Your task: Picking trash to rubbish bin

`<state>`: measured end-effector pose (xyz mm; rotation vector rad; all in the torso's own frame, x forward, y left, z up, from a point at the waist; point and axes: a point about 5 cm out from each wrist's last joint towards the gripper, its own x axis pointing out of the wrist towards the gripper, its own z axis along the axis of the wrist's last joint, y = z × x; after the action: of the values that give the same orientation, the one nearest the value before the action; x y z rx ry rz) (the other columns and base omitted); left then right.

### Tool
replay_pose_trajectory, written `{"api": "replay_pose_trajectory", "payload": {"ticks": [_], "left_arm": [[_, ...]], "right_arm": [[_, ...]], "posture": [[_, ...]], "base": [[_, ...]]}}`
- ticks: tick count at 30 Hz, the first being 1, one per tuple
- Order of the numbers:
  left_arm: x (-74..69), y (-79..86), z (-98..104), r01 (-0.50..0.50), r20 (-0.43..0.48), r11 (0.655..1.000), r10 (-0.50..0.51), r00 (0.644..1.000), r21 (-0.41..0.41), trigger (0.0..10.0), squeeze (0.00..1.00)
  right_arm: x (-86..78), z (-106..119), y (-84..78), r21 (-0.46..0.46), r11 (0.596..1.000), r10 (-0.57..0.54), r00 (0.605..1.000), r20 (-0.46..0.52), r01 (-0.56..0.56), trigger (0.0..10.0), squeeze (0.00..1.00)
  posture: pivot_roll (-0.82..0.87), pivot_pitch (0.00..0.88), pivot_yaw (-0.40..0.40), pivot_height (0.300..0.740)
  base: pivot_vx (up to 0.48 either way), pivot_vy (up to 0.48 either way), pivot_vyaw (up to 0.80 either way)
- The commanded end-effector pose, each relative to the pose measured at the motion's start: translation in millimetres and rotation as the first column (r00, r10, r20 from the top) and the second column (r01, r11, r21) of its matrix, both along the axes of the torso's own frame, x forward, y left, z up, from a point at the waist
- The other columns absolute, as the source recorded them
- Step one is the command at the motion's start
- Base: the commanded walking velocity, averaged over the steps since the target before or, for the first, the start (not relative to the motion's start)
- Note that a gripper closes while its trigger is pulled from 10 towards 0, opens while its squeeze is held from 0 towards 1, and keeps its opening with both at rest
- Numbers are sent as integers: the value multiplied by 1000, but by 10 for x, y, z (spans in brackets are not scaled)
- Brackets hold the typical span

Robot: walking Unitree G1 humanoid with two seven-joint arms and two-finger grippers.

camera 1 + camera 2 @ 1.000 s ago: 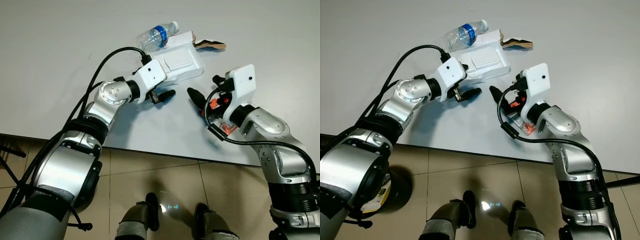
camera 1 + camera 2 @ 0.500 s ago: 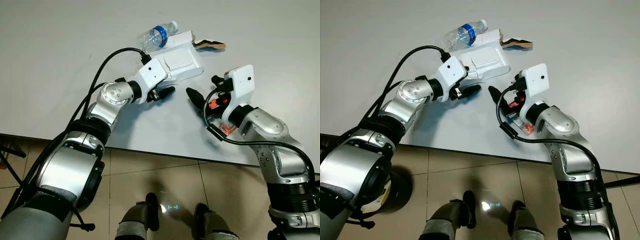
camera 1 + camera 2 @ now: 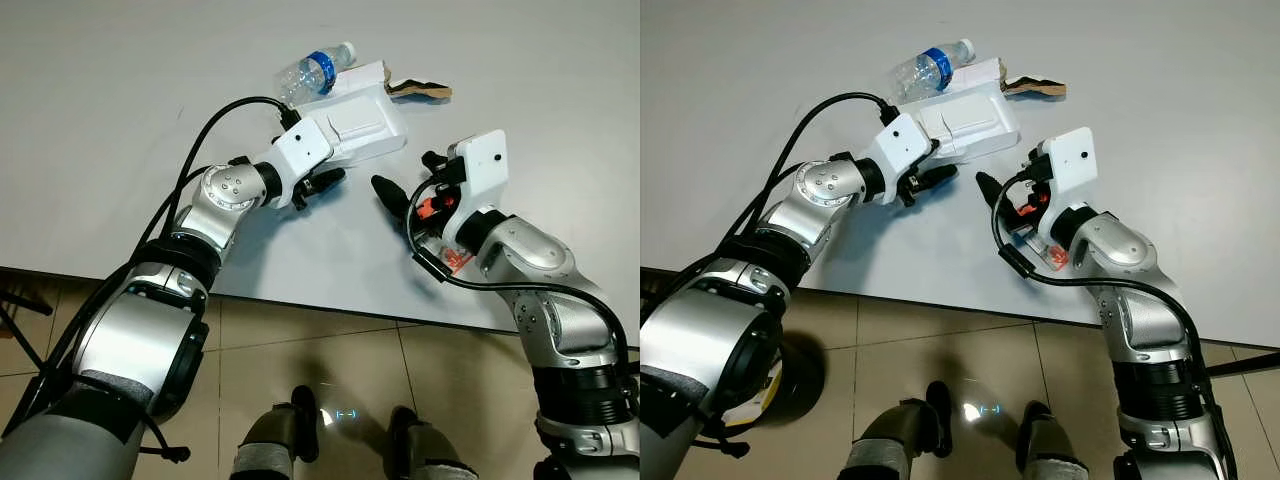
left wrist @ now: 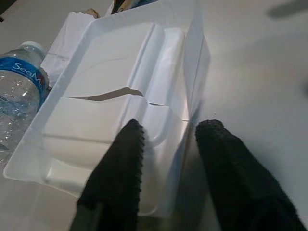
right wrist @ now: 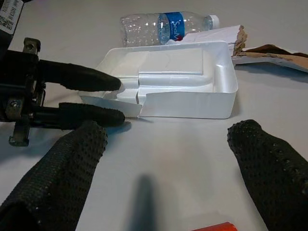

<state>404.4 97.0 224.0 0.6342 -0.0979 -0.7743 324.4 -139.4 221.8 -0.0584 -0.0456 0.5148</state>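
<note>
A white plastic tray (image 3: pixel 358 122) lies on the grey table (image 3: pixel 120 120). Against its far side are a clear bottle with a blue label (image 3: pixel 314 72) and a torn brown paper scrap (image 3: pixel 421 90). My left gripper (image 4: pixel 169 132) is open at the tray's near corner (image 3: pixel 322 181). One finger (image 4: pixel 126 154) reaches over the tray's rim and the other (image 4: pixel 219 154) stays outside the wall. My right gripper (image 3: pixel 408 178) hovers open over bare table to the right of the tray, pointing at it, with nothing between its fingers (image 5: pixel 77 163).
The table's front edge (image 3: pixel 300 300) runs just below both arms, with tiled floor (image 3: pixel 330 370) and my feet beneath. A small orange and clear item (image 3: pixel 455 262) lies under my right wrist. A dark round object (image 3: pixel 780 380) stands on the floor at lower left.
My left gripper is open at the tray, and its fingers now straddle the near corner's rim. The right arm has hardly moved.
</note>
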Motion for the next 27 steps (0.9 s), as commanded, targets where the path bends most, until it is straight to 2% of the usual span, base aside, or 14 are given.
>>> {"api": "replay_pose_trajectory", "payload": {"ticks": [1, 17, 20, 25, 26, 27], "left_arm": [[-12, 39, -114, -4, -53, 1000, 5, 999, 19, 0, 0], [-30, -13, -122, 28, -59, 1000, -27, 998, 5, 0, 0], [-36, -34, -110, 42, -60, 999, -43, 997, -11, 0, 0], [-72, -107, -59, 120, -58, 990, -124, 991, -73, 0, 0], [-84, -127, -31, 141, -47, 985, -146, 988, -100, 10000, 0], [-90, -143, 8, 154, -34, 979, -160, 987, -135, 10000, 0]], "right_arm": [[-20, -35, 22, -2, 1000, 5, 1000, -5, -5, 10000, 0], [-20, -45, 24, 0, 1000, 4, 1000, -9, -4, 10000, 0], [-17, -44, 25, 0, 1000, 3, 1000, -9, -3, 10000, 0], [-15, -44, 26, 0, 1000, 0, 1000, -8, 0, 10000, 0], [-14, -45, 25, 0, 1000, -1, 1000, -8, 1, 10000, 0], [-13, -45, 25, 1, 1000, -3, 1000, -7, 3, 10000, 0]], "posture": [[-12, 306, 130, 740], [-10, 308, 129, 740], [-10, 307, 130, 740], [-8, 306, 132, 740], [-6, 304, 133, 740], [-6, 303, 133, 740]], "base": [[0, 0, 0], [0, 0, 0], [0, 0, 0], [0, 0, 0], [0, 0, 0], [0, 0, 0]]}}
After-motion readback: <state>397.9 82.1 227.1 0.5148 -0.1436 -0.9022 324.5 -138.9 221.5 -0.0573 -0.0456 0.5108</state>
